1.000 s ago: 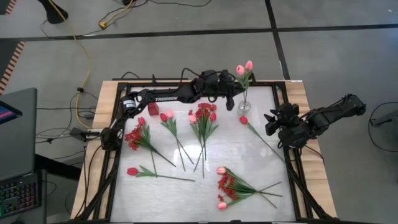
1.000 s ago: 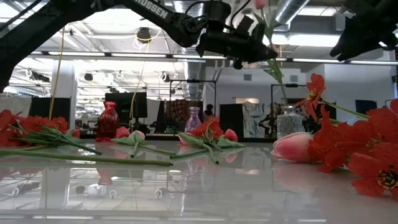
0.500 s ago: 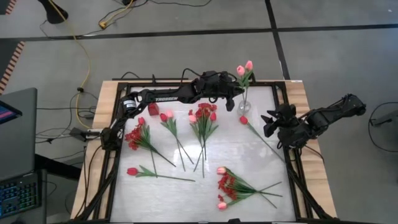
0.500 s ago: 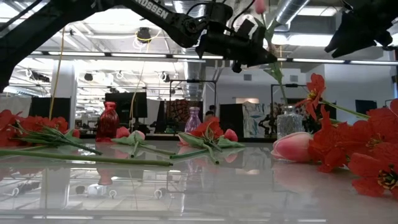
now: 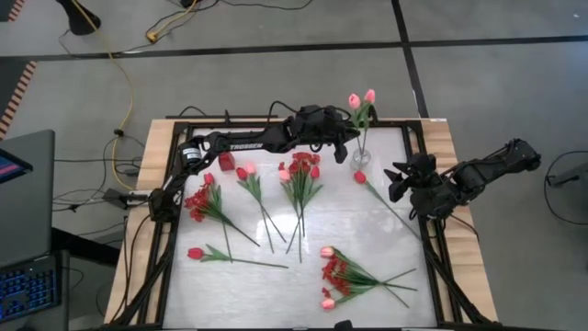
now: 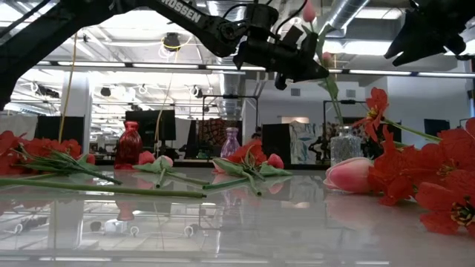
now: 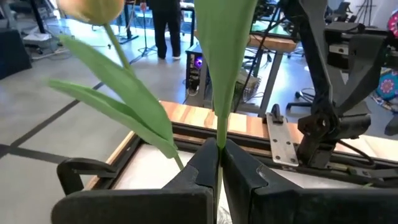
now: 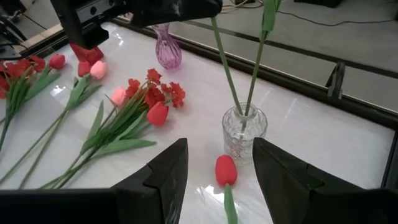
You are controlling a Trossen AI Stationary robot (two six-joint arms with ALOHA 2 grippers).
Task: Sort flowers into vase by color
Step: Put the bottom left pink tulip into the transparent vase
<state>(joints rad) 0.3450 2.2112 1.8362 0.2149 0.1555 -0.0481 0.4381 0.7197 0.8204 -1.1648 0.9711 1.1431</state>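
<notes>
The sorting is at an early stage; the clear glass vase (image 8: 244, 130) at the far right of the table (image 5: 367, 234) holds two stems, topped by two pink tulip buds (image 5: 360, 99) that stand above its mouth; the left gripper (image 7: 217, 163) reaches across the far edge and is pressed together on one of those stems, just above the vase, so this pink tulip looks seated or nearly so but not yet let go.

Two other vases stand empty at the far side, a red vase (image 6: 129, 144) toward the left and a purple vase (image 8: 168, 52) nearer the middle; no flower shows in either.

Most of the flowers remain flat on the table; a single red tulip (image 8: 226, 172) lies touching or just beside the foot of the glass vase, its stem running toward the right edge; a mixed bunch of red blossoms with pink and red tulip buds (image 5: 300, 175) lies mid-table; a pair of red and pink tulips (image 5: 246, 173) lies to its left; a spray of red blossoms (image 5: 201, 199) lies farther left; a lone red tulip (image 5: 196, 253) lies near-left; another mixed bunch (image 5: 335, 276) lies near-right.

The right gripper (image 8: 214, 165) hangs above the right side of the table with its fingers spread and nothing between them, pointed at the red tulip by the vase; that stem seems the likely next pick.
</notes>
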